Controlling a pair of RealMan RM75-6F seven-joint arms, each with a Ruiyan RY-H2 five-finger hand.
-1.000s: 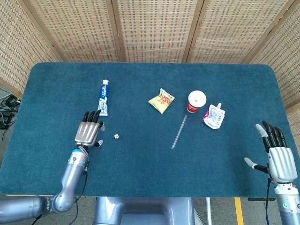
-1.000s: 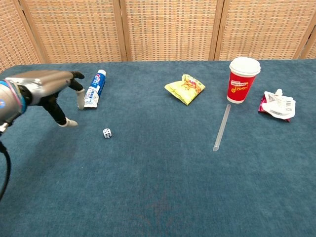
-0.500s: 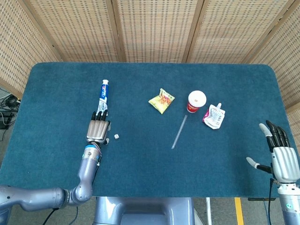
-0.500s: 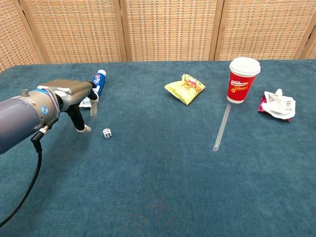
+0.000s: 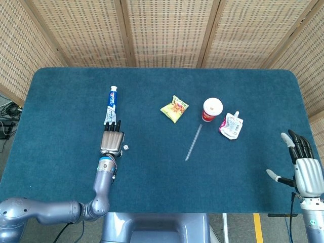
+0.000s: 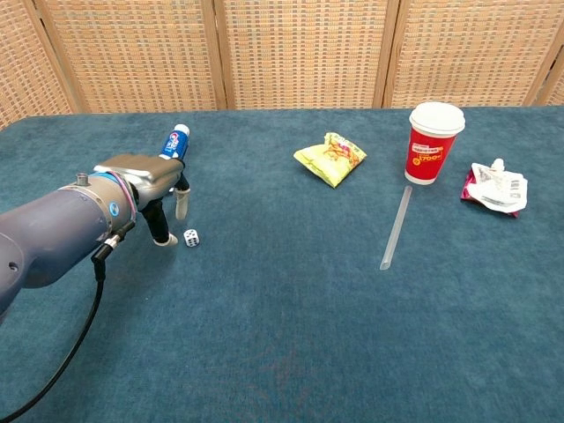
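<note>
Movement is all on the robot's left side: the left hand (image 5: 112,140) has slid rightward across the blue worktop (image 5: 61,101) over the last second and now sits just beside the small white die (image 5: 125,147), its thumb tip almost at the die in the chest view. Its fingers are stretched forward and lie close together, holding nothing, with their tips over the lower end of the toothpaste tube (image 5: 111,105). The right hand (image 5: 305,172) rests near the worktop's right edge, fingers spread and empty, hardly shifted from before. Die, tube, yellow snack packet (image 5: 174,109), red paper cup (image 5: 211,109), clear straw (image 5: 193,142) and crumpled pouch (image 5: 231,125) lie where they did. Print on the tube and cup is too small for me to read.
</note>
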